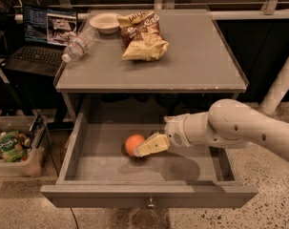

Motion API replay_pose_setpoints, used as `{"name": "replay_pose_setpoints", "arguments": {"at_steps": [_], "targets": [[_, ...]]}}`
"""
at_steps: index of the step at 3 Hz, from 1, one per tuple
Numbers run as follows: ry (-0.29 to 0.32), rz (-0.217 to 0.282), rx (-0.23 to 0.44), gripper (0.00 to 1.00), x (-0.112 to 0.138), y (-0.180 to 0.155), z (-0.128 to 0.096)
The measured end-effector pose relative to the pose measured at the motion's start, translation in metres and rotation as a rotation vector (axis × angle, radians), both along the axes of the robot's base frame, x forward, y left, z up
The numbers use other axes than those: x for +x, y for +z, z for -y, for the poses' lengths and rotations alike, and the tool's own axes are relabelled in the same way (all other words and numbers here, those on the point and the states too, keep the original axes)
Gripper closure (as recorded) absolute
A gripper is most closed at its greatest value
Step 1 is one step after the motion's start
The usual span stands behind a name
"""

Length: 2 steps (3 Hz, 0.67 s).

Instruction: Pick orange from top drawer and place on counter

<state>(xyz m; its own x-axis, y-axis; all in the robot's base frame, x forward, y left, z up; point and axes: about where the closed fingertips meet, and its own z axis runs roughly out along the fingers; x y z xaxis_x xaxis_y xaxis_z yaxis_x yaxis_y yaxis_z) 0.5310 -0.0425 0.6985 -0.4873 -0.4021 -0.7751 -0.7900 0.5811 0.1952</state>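
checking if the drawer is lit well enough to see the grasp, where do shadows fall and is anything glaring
Camera view: light comes from above; the arm and gripper, low in the top drawer close beside the orange, cast a dark shadow on the drawer floor toward its front; the orange reads bright; the drawer's back under the counter is dim; no glare.

Your arm [239, 128] is a thick, smooth white tube with a few small dark dots on its shell. At lower centre of the frame, its pale yellowish gripper [148, 148] juts from a round white wrist [178, 131].
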Motion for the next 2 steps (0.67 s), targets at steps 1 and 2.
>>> {"name": "replay_pose_setpoints", "arguments": {"at_steps": [1, 2], "targets": [[0.012, -0.007, -0.022, 0.0, 0.008, -0.02, -0.017], [0.011, -0.014, -0.043, 0.0, 0.013, -0.037, -0.027]]}}
